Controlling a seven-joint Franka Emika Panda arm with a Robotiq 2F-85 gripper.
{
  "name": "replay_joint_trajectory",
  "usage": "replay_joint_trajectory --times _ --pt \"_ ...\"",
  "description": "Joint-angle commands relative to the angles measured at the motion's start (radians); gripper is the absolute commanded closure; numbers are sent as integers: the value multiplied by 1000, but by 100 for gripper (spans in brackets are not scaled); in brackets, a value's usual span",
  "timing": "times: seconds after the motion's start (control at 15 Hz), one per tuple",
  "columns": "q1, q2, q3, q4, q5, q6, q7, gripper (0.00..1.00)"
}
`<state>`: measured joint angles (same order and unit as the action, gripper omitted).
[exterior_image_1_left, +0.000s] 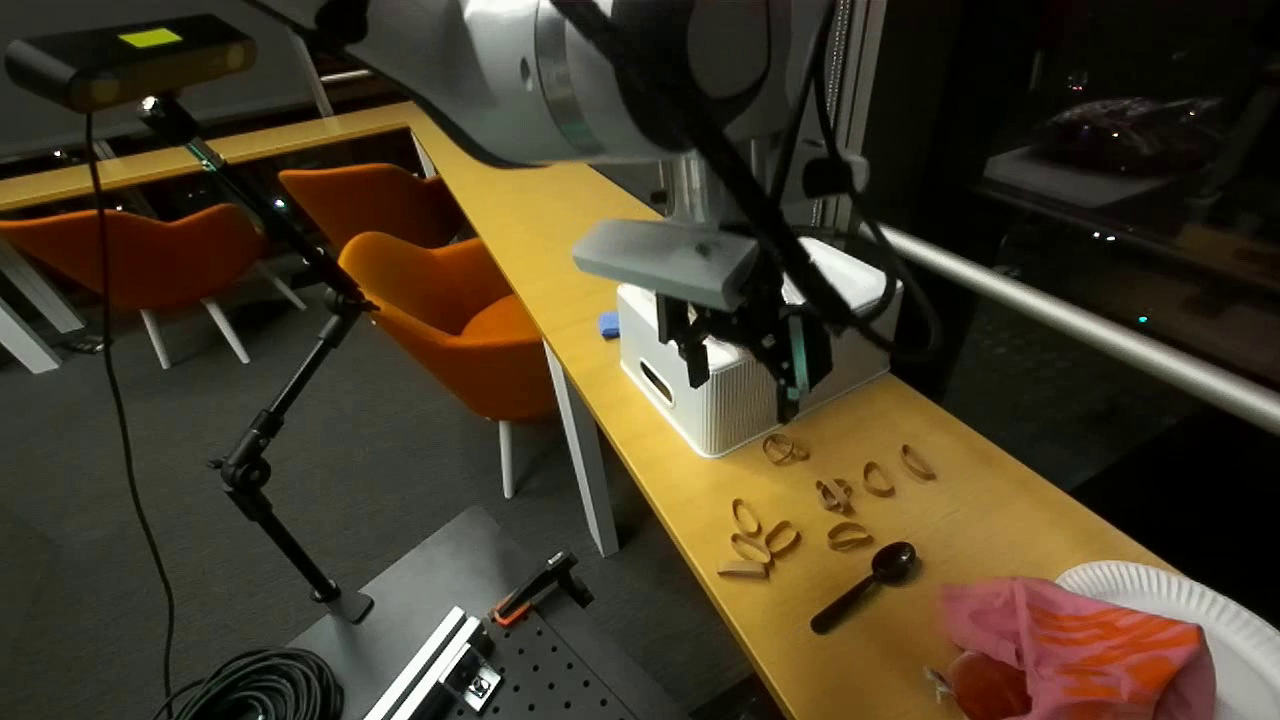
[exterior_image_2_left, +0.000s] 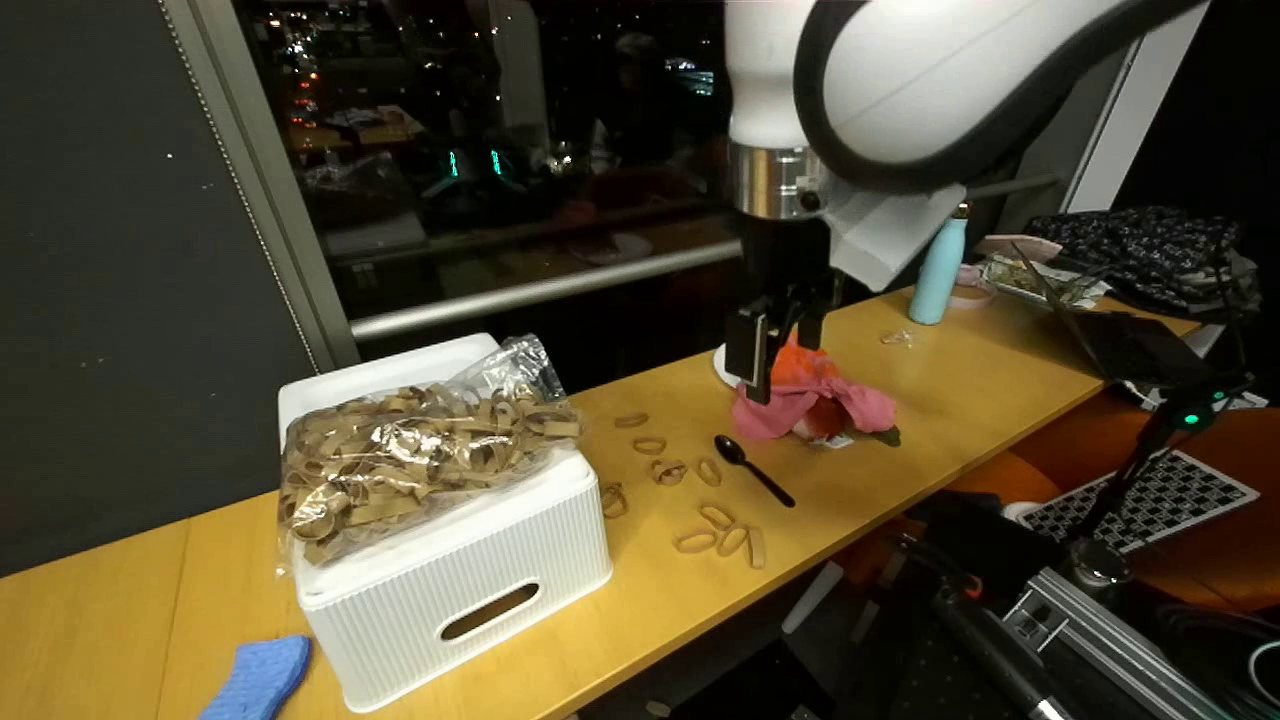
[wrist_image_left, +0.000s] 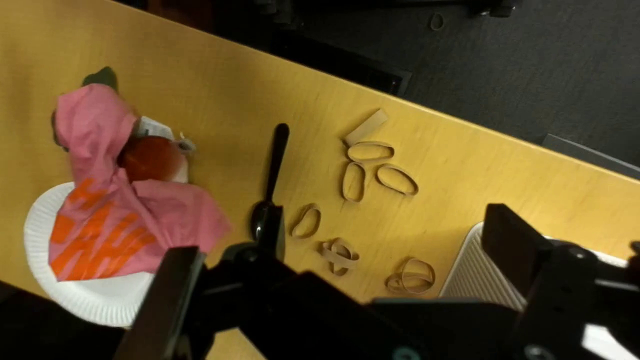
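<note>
The jaws stand spread wide with nothing between them, raised above the table (wrist_image_left: 465, 165). Below, tan loops (wrist_image_left: 366, 127) lie loose between the ribbed white box (exterior_image_2_left: 400, 640) and the black spoon (wrist_image_left: 275, 162); four are grouped toward the table's chair-side edge, the others nearer its window-side edge. The spoon's handle points to the chair side. Beyond it, a pink and orange cloth (wrist_image_left: 110, 185) partly covers a paper plate (wrist_image_left: 102, 302) at the window-side edge. On the box rests a clear bag (exterior_image_2_left: 520, 370) filled with similar loops.
</note>
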<state>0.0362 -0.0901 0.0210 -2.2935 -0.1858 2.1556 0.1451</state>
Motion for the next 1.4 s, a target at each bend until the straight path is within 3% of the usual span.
replay_joint_trajectory --times 0.0,0.27,0.6,1.33 --pt "-14 -24 -11 -127 86 163 -43 0" --pt "-33 50 -19 -126 81 260 -58 0" --pt "-32 44 -12 -131 69 256 -52 0" --pt "-51 342 -18 -51 232 446 -96 0"
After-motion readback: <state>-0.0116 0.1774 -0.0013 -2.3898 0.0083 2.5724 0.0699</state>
